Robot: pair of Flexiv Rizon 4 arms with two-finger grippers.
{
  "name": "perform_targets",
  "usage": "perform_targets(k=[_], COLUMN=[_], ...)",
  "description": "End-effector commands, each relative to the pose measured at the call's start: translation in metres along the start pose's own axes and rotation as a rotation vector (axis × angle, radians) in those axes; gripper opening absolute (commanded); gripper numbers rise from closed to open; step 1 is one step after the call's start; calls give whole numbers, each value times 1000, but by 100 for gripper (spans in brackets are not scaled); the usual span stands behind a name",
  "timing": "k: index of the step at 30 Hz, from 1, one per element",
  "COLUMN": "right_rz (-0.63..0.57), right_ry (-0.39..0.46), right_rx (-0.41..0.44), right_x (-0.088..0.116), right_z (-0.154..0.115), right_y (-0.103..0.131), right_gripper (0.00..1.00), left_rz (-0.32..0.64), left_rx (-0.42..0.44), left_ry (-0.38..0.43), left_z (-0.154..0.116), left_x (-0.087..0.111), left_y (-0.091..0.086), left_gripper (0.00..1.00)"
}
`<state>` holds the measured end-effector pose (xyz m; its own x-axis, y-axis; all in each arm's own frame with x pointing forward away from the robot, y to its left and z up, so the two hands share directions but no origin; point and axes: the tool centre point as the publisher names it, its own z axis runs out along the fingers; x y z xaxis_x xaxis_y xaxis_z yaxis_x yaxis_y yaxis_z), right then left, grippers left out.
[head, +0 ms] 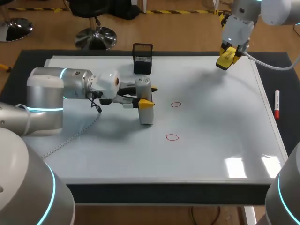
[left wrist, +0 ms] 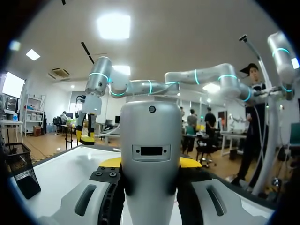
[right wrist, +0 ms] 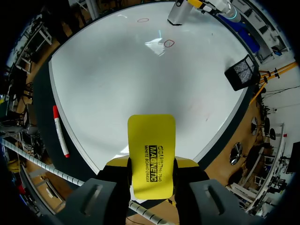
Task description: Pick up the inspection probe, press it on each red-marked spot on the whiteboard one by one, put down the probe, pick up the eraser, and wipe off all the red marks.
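Pinching probe [left wrist: 151, 150] — left fingers [left wrist: 191, 162], eraser [right wrist: 151, 159] — right fingers [right wrist: 187, 162]

1 black mesh basket [head: 142, 58] far back, 1 red-and-white marker [head: 276, 104] flat on the dark mat [head: 288, 126]

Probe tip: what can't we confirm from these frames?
- Head view: whether the probe tip touches the whiteboard; the probe's own body hides it.
- Left wrist view: the red marks; the probe fills the middle and blocks them.
- Right wrist view: the wiping face of the eraser; it is turned away from the camera.
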<state>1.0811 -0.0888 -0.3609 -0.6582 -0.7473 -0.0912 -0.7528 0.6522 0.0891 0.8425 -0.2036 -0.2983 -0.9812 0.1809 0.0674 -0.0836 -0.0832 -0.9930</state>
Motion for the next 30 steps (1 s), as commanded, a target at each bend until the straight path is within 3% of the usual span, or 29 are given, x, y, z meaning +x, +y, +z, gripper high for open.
perform_targets(k=[1,6,12,20,30], right_rz=[-2,-2,-2,-2,-2], right_ry=[5,5,5,5,5], right_rx=[0,0,0,0,0], right_x=[-1,-1,-1,-1,-1], right_z=[-1,-1,-1,-1,-1], right_y=[-1,-1,-1,-1,-1], right_gripper=[0,0,0,0,0], left_rz=[-2,4,31,68,129], left_rx=[1,3,9,-37,-63], left_ry=[4,0,-14,-62,-185], left_z=[-1,-2,-5,-32,-88], left_x=[-1,-1,-7,-33,-76], left_y=[5,2,-14,-38,-72], left_gripper=[0,0,0,0,0])
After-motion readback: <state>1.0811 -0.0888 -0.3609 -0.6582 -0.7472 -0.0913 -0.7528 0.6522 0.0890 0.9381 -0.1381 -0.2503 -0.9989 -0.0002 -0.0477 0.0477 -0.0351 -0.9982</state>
